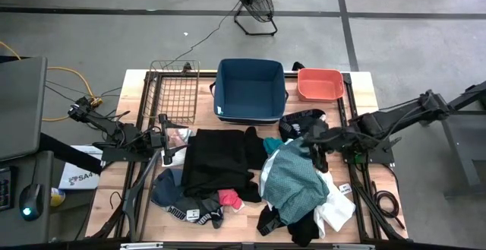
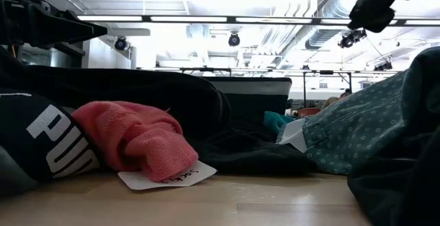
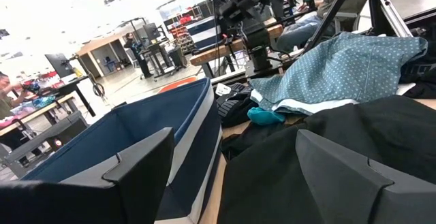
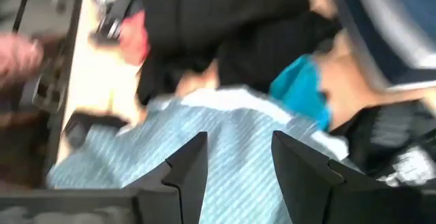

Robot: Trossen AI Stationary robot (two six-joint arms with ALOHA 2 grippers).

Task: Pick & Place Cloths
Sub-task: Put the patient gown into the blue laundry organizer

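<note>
Just below the right gripper (image 4: 234,173), whose jaws stand parted and empty, lies the teal dotted cloth (image 4: 225,156) atop the cloths (image 1: 250,178) heap. Ahead of the left gripper's (image 3: 231,176) open, empty jaws spreads a black garment (image 3: 327,149), beside the blue bin (image 3: 136,135).

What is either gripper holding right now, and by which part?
Nothing. The left gripper stands open over the black cloth; the right gripper is open above the teal dotted cloth.

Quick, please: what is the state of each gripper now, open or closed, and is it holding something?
Left gripper: open, empty, beside the black garment.
Right gripper: open, holding nothing, above the teal dotted garment.
</note>
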